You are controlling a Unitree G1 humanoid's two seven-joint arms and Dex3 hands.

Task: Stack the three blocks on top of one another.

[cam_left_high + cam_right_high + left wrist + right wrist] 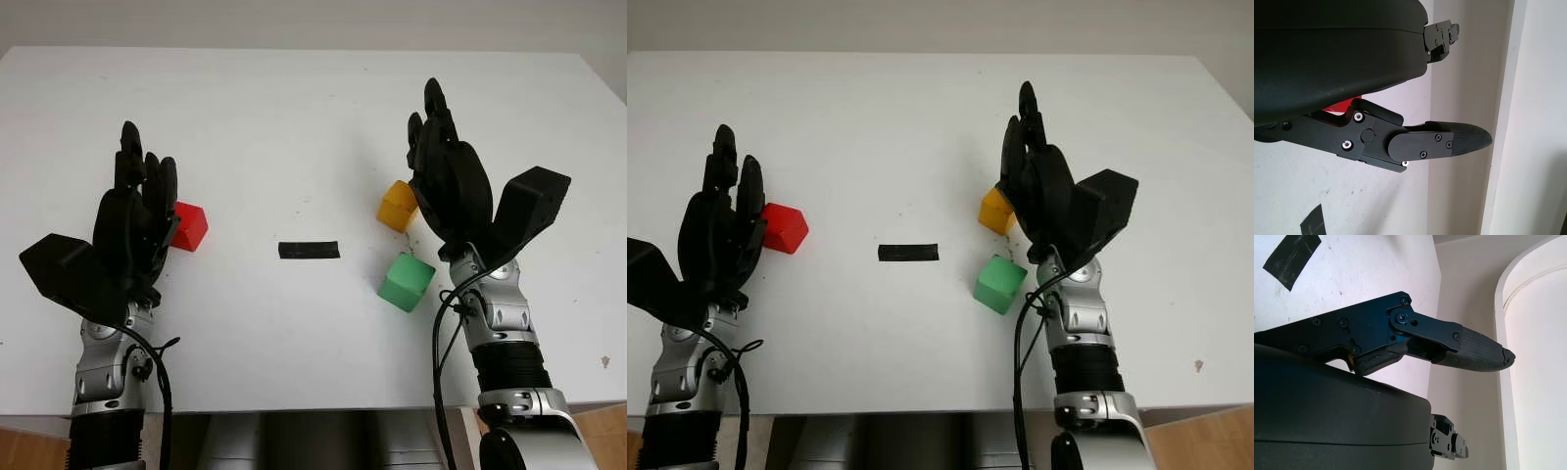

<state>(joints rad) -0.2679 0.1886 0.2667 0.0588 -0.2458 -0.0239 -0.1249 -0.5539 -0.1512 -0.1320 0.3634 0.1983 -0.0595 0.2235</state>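
Observation:
A red block (190, 226) lies on the white table (294, 127) at the left, right beside my left hand (137, 191), which is open and holds nothing. An orange block (397, 206) sits at the right, partly behind my right hand (441, 147). That hand is open too, raised just beside the orange block. A green block (406, 281) rests nearer the front edge, below the orange one and left of my right forearm. A sliver of the red block (1337, 105) shows under the left hand's shell in the left wrist view.
A short strip of black tape (309, 250) lies flat at the middle of the table, also seen as tape (1293, 253) in the right wrist view. The table's front edge (313, 409) runs close to both forearms. A pale wall stands beyond the far edge.

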